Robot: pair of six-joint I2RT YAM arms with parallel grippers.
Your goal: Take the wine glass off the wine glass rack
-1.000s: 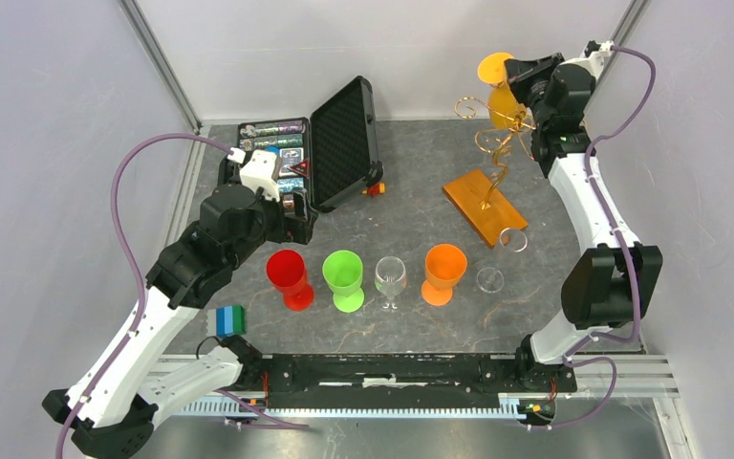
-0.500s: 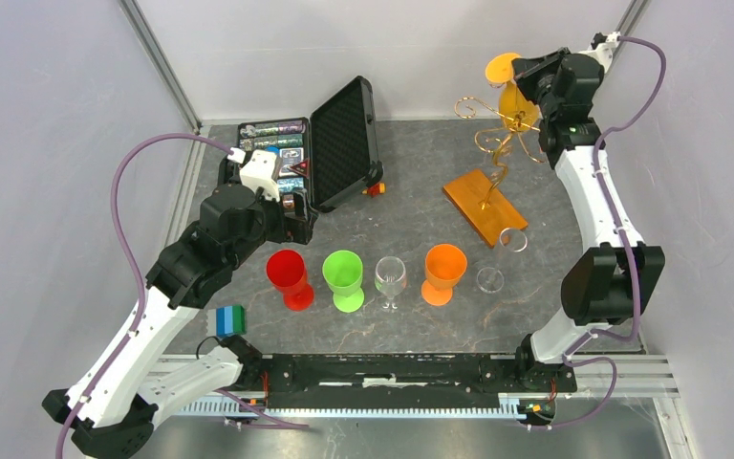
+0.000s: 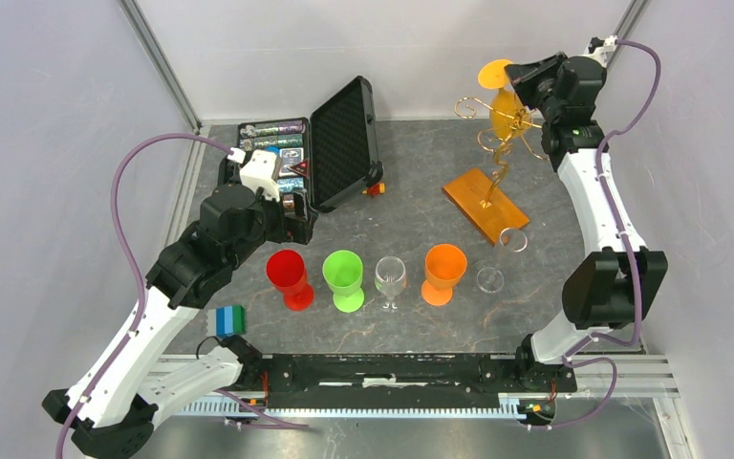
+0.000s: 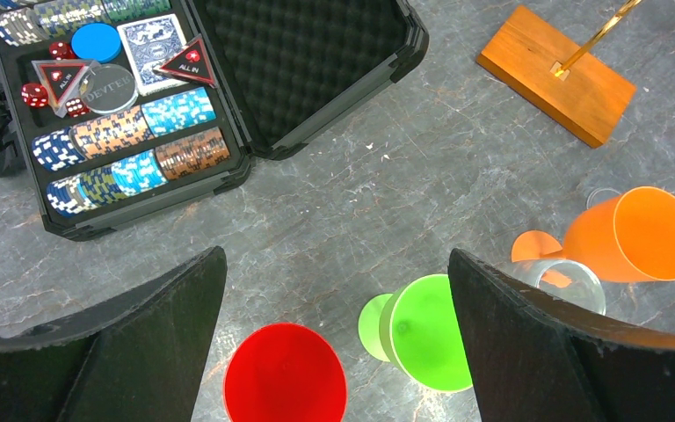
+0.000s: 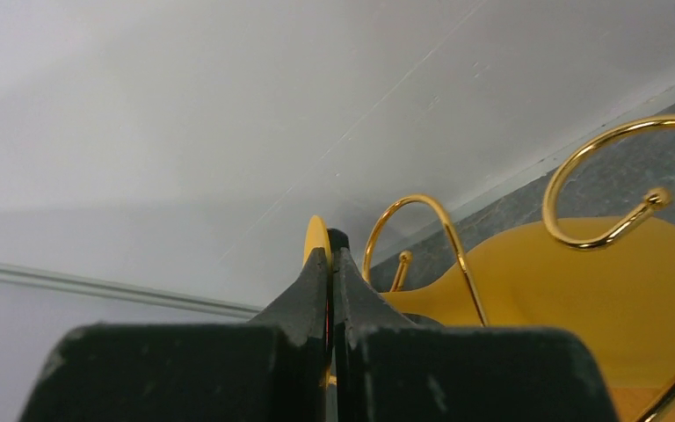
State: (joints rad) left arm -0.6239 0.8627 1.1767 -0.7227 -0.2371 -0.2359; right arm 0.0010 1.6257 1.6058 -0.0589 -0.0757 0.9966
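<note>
My right gripper (image 5: 330,251) is pinched shut on the foot of the amber plastic wine glass (image 5: 580,290), which hangs bowl-down just beneath it in the thin gold wire rack (image 5: 615,176). I'd draw the glass outward along the curl's opening, keeping it level. My left gripper (image 4: 336,264) hangs wide open.

The wine glass rack (image 3: 497,158) is glossy gold metal wire on a smooth wooden base (image 4: 555,75). The wine glass (image 5: 615,299) looks like smooth amber plastic. The worktop (image 3: 411,201) is matt, veined grey.

The right claw (image 5: 330,255) hides most of the foot of the yellow wine glass (image 5: 580,299); the stem of the rack (image 4: 532,63) runs off the left wrist view's top edge.
</note>
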